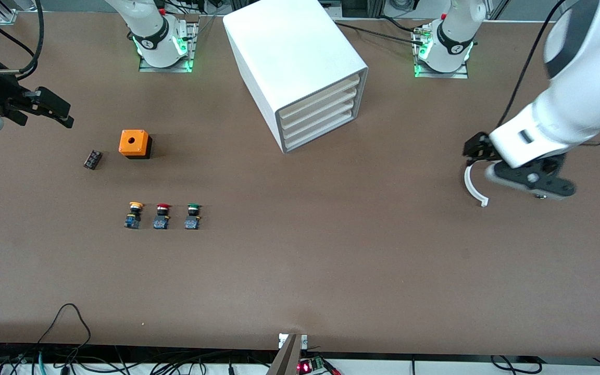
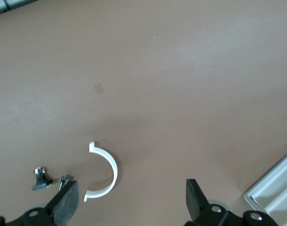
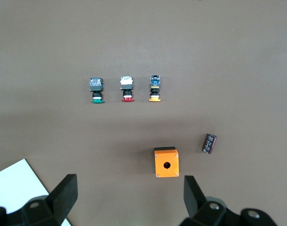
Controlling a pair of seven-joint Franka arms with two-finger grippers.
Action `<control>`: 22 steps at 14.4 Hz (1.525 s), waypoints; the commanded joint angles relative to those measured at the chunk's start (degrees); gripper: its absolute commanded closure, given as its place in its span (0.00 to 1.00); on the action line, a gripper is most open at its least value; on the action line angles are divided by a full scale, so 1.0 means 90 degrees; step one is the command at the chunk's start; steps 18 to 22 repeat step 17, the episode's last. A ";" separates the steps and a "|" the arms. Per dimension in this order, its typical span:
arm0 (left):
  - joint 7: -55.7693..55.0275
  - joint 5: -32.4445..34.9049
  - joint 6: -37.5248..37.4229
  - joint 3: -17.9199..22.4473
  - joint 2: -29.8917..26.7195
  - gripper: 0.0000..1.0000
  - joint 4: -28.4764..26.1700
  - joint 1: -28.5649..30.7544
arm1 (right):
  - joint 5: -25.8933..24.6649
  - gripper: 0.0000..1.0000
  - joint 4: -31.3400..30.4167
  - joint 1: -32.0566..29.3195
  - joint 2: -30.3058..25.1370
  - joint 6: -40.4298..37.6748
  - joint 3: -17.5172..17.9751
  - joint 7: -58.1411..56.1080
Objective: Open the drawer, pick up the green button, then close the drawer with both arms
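Note:
The white cabinet (image 1: 295, 62) stands between the two arm bases, and its four stacked tray drawers (image 1: 319, 115) are all shut. The green-capped button (image 1: 192, 215) (image 3: 96, 89) lies on the table toward the right arm's end. It is last in a row with a red-capped button (image 1: 162, 216) and a yellow-capped button (image 1: 134, 214). My right gripper (image 3: 129, 197) (image 1: 50, 107) hangs open and empty above the table at its own end, with the orange box between its fingers in the right wrist view. My left gripper (image 2: 131, 197) is open and empty over a white half ring (image 2: 105, 170).
An orange box (image 1: 135, 144) with a round hole and a small dark cylinder (image 1: 92, 159) lie farther from the front camera than the buttons. The white half ring (image 1: 473, 187) lies at the left arm's end. Two small black bits (image 2: 42, 179) lie beside it.

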 commanded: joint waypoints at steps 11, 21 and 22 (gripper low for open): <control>0.0116 -0.0551 0.1123 0.1929 -0.1620 0.00 -0.2153 -0.1049 | -0.0099 0.00 0.0083 -0.0061 0.0001 -0.0039 0.0143 0.0053; -0.0002 -0.0609 0.0869 0.1939 -0.1601 0.00 -0.2113 -0.0923 | -0.0089 0.00 0.0073 -0.0052 0.0011 0.0020 0.0133 0.0063; -0.0002 -0.0609 0.0869 0.1939 -0.1601 0.00 -0.2113 -0.0923 | -0.0089 0.00 0.0073 -0.0052 0.0011 0.0020 0.0133 0.0063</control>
